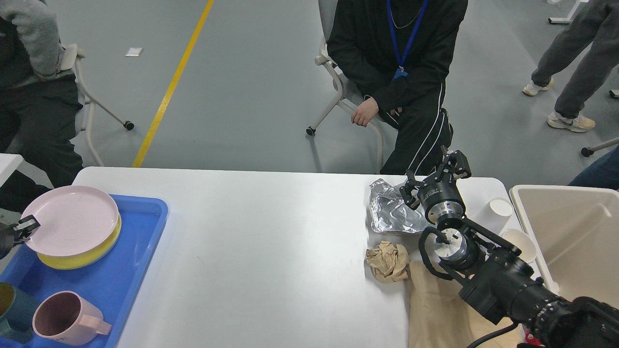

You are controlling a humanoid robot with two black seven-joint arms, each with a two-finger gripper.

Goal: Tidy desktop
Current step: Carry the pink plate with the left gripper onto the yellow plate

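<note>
The white desktop (271, 241) spans the head view. At its left, a pink plate (72, 220) is held above a yellow plate (82, 260) in the blue tray (125, 280). My left gripper (22, 227) shows only partly at the left edge, gripping the pink plate's rim; its fingers cannot be told apart. My right gripper (435, 176) stands open with nothing between its fingers, at the far right of the desktop, just beyond a crumpled sheet of silver foil (391, 212). A crumpled brown paper ball (387, 261) lies nearer, beside a flat brown paper bag (435, 304) that my right arm partly hides.
A pink mug (63, 319) and a teal cup (12, 304) stand in the tray's near end. Two white paper cups (498, 208) (520, 241) sit by the beige bin (570, 237) at right. A seated person (401, 72) is behind the table.
</note>
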